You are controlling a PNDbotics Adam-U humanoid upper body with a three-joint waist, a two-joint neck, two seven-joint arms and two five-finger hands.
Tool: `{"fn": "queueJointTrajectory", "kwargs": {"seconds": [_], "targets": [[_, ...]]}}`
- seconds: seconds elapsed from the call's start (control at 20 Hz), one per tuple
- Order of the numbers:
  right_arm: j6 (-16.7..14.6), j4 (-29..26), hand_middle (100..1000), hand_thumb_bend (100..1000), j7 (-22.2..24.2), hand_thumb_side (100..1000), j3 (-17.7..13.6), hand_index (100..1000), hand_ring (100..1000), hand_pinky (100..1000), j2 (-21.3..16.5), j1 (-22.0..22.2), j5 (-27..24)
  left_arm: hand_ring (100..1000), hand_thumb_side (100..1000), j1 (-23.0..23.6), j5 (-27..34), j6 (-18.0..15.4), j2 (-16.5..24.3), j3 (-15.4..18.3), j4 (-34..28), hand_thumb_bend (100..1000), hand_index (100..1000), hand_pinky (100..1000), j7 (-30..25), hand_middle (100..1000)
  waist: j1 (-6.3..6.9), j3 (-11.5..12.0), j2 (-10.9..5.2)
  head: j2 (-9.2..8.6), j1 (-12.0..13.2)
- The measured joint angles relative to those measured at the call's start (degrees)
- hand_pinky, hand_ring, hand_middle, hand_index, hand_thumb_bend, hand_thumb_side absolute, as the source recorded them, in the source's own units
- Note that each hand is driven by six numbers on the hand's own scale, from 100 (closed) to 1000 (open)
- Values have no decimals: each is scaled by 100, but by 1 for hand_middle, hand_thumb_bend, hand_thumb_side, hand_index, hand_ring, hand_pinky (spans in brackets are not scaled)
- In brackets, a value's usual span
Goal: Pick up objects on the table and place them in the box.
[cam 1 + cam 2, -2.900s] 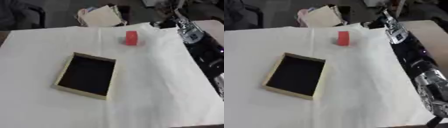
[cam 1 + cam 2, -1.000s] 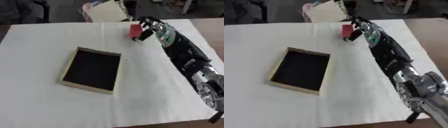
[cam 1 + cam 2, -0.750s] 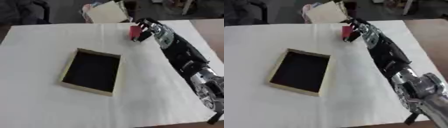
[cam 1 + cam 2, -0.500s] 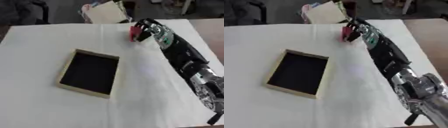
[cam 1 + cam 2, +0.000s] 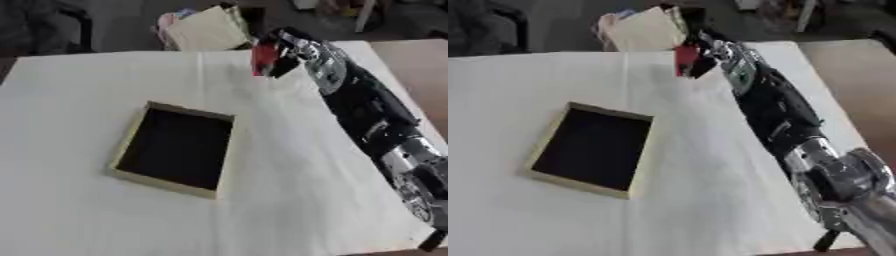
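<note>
- My right hand (image 5: 293, 49) is extended to the far side of the table (image 5: 79, 210), near its far edge, at the end of my arm, which runs in from the lower right corner of the view.
- My right fingers (image 5: 282, 66) are curled against the red object (image 5: 263, 58); the hand is closed around it, with the dark fingers on the object's right side.
- The red object is a small upright block. Whether its base touches the table or is raised just clear of it cannot be determined from either view.
- The red object is positioned beyond and to the right of the box (image 5: 175, 149), well apart from it.
- The box is a shallow rectangular tray with a pale wooden rim and a dark interior. It lies flat near the middle of the table, rotated slightly askew to the table edges.
- The box interior shows only its dark base.
- The table is covered with a white cloth (image 5: 684, 190), with a crease line running from the far edge toward the near edge.
- A pale cardboard item (image 5: 208, 31) stands beyond the far table edge, just behind the red object.
- My left hand does not appear in either view.
</note>
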Motion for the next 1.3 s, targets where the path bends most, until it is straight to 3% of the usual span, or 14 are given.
{"fn": "queueJointTrajectory", "kwargs": {"seconds": [0.05,0.1,0.15,0.6,1.0,1.2,1.25,1.3], "targets": [[-86,-171,372,100,108,100,104,729,651,597,32,18,-19,664,434,3,0,0,0,0,0,215,809,804,0,673,0,-8,-4,3,2],[-172,-345,372,184,221,100,218,732,652,600,75,49,-63,664,434,7,0,0,0,0,0,215,809,804,0,673,1,-19,-5,5,2],[-256,-513,375,100,343,100,341,735,654,602,123,85,-123,664,434,12,0,0,0,0,0,215,809,804,0,673,3,-27,-6,6,2],[-695,-1668,383,100,1342,100,1416,747,650,592,735,340,-777,664,434,30,0,2,0,-1,0,215,809,804,-1,672,40,-50,-22,49,-39],[-774,-2021,437,100,1785,100,1909,778,668,603,1070,580,-1111,664,435,36,0,12,0,-2,0,214,809,805,-11,672,36,-90,-23,52,-71],[-847,-2009,541,148,1873,100,2008,833,700,625,1197,708,-983,664,435,36,0,16,-10,-2,0,214,809,805,-15,672,36,-94,-23,52,-72],[-877,-1987,653,217,1869,100,2022,890,739,644,1227,732,-920,664,435,36,0,17,-20,-2,0,215,809,805,-15,672,37,-95,-23,52,-72],[-907,-1958,693,237,1859,100,2025,907,749,649,1258,759,-844,664,435,36,0,17,-26,-2,0,215,809,805,-16,672,37,-95,-23,52,-72]]}}
